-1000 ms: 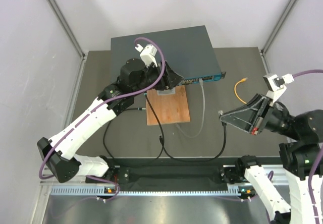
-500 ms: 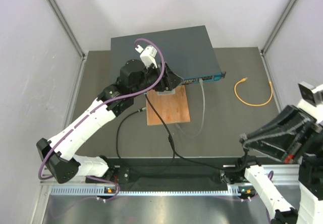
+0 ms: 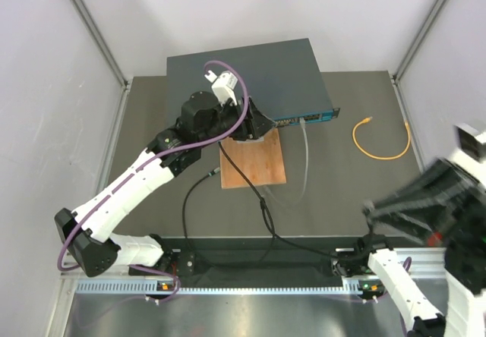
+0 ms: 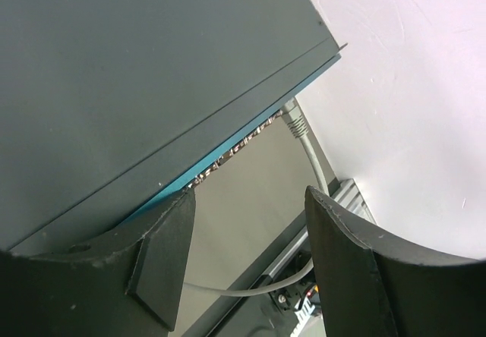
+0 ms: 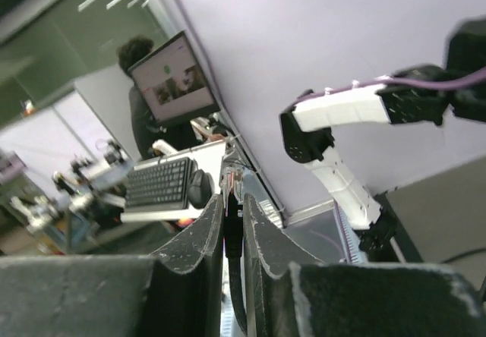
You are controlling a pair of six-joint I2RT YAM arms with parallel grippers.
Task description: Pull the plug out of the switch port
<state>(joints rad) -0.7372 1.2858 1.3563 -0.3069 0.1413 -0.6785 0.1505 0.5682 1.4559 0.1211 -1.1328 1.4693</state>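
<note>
1. The switch point(image 3: 266, 71) lies flat at the upper centre of the bench point(image 3: 342, 177). Its teal front strip point(image 3: 307, 117) faces the lower edge of the overhead view.
2. The left pincer point(image 3: 262, 123) hangs just at the front edge of the switch, left of the middle of the strip. In the left wrist view its fingers stand apart point(image 4: 249, 196) and grip nothing. The switch point(image 4: 114, 71) fills the upper left of that frame.
3. A grey cable point(image 3: 305, 155) sits plugged into a port towards the right end of the strip. In the left wrist view it shows at the upper right point(image 4: 307, 151).
4. The right pincer point(image 3: 376, 209) is at the lower right of the overhead frame, blurred and well apart from the switch.
5. In the right wrist view its fingers point(image 5: 233, 200) are clamped together on a small clear plug point(image 5: 232, 177).
6. A black cable point(image 3: 262, 200) crosses the wooden board point(image 3: 258, 166) and runs toward the lower right.
7. A yellow cable point(image 3: 380, 157) lies looped at the right.
</note>
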